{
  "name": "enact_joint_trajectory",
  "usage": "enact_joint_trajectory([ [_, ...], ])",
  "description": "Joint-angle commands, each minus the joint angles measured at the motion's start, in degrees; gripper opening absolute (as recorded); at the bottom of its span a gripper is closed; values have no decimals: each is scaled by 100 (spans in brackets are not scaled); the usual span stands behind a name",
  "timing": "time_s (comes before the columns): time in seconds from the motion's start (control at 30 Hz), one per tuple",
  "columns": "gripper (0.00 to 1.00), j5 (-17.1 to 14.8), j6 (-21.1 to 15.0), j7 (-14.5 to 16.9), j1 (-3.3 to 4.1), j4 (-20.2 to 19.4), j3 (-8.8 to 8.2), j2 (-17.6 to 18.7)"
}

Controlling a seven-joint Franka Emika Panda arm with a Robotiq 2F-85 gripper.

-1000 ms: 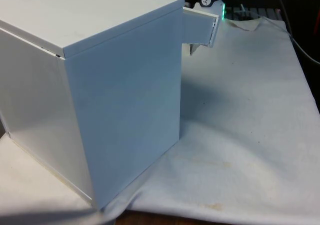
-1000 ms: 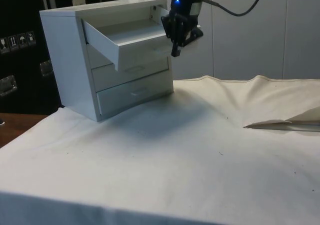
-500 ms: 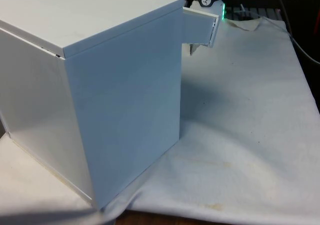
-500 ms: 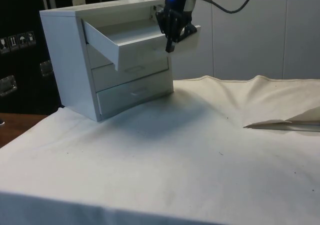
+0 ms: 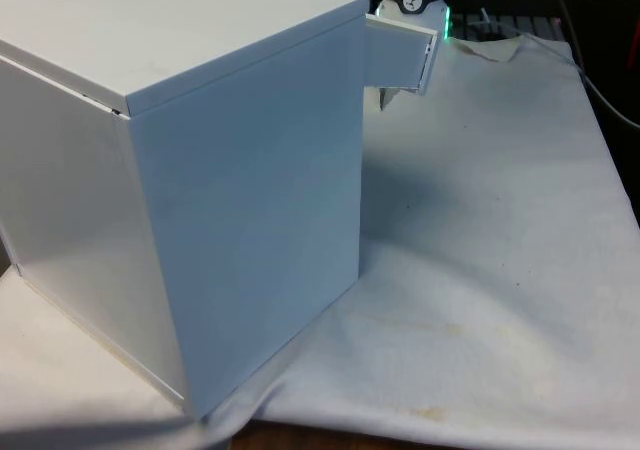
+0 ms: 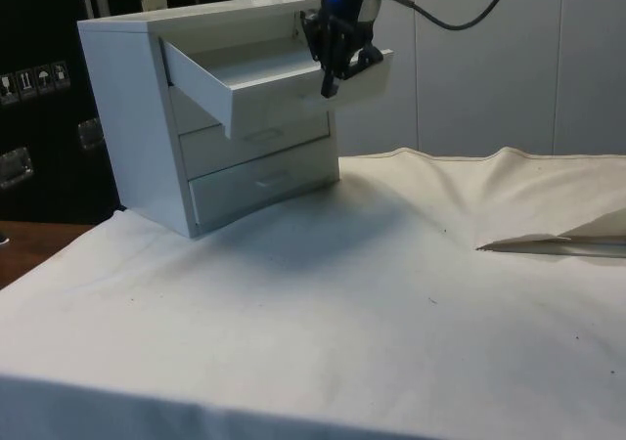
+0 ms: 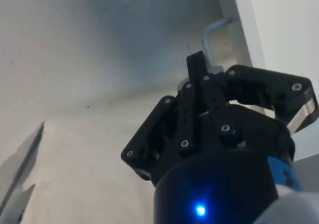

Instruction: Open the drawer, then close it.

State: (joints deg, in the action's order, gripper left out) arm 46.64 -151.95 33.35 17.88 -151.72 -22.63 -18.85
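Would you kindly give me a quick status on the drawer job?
Gripper at the top drawer's front, jaws shut, by the handle. Drawer pulled out of the chest. Nothing in the way on the cloth.

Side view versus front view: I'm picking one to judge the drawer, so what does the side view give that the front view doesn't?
Side view: the chest's four drawer fronts, the top drawer pulled out, the gripper at its front. Front view: the chest's blank back and side, hiding the lower drawers. Both: the open drawer jutting out over the white cloth.
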Motion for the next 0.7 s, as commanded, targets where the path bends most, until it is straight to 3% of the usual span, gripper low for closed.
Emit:
enact_joint_trajectory([
  [0.0,0,69,0,-52,0,0,0,0],
  [0.03,0,309,-46,-212,-86,63,57,23],
  [0.3,0,819,-74,-625,-80,149,40,143],
  [0.33,0,653,-11,-516,-6,92,0,115],
  [0.37,0,865,-80,-670,-74,160,40,166],
  [0.6,0,1255,-103,-1054,-63,315,17,372],
  [0.63,0,1071,-40,-934,-6,258,0,367],
  [0.67,0,1295,-97,-1089,-63,338,17,390],
])
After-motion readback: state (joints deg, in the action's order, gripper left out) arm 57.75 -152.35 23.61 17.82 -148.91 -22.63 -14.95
